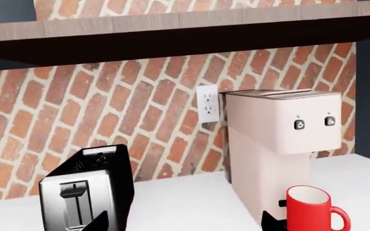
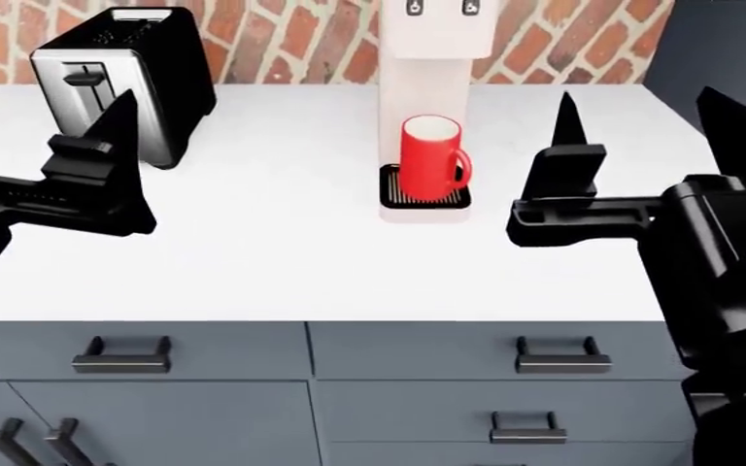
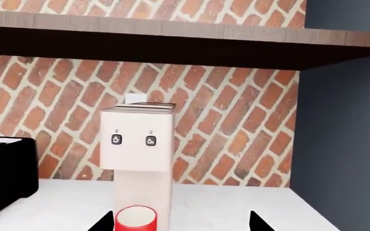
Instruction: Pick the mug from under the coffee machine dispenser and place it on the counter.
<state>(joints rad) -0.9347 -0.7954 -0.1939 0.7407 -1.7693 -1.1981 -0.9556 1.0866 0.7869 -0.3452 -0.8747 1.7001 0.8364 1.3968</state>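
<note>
Mug (image 2: pixel 430 157) stands upright on the black drip tray (image 2: pixel 423 200) of your coffee machine dispenser (image 2: pixel 441 27), handle toward your right. Your right gripper (image 2: pixel 563 160) hovers well back from it and off to its right, fingers spread, empty. Your left gripper (image 2: pixel 112 155) hangs well back from the toaster (image 2: pixel 120 73); you cannot tell its opening.

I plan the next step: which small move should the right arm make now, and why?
Probably advance the right gripper toward the mug. The mug stands on the drip tray under the coffee machine dispenser, ungrasped; this gripper is the nearer one, open and empty.
</note>
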